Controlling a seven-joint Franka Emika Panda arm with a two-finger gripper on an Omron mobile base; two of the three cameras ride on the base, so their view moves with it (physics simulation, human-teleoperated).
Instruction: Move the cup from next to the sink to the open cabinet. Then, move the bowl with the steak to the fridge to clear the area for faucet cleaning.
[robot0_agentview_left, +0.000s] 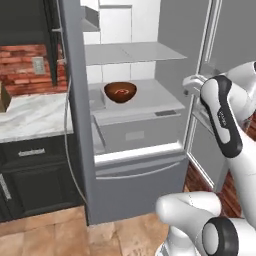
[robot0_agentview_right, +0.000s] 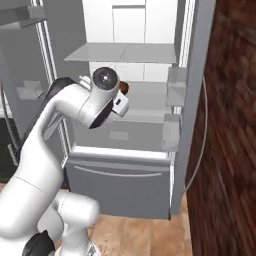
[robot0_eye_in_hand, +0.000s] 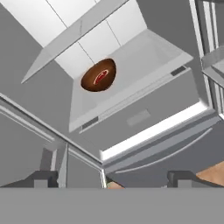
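The bowl sat inside the fridge, on the middle shelf, towards its left back corner and well apart from the front edge. The steak lay in it, a red patch against the dark wood; in the hand view the bowl showed tilted by the camera's roll, with the steak flat in its hollow. Nothing else shared that shelf. The shelf above it was bare, and the drawer under it was closed, so its contents could not be told.

The gripper hung in front of the fridge, well apart from the bowl and lower than it in the hand view, with its jaws spread wide and nothing between them. The arm stood before the open doors, its hand blocking most of the bowl in the right base view.

By my reading the second step was as good as done: bowl and steak were placed and let go. The cup was out of sight, so I cannot say from here where it stood. What the next move called for was a clean retreat of the arm out past the door bins without clipping them or the shelf edge
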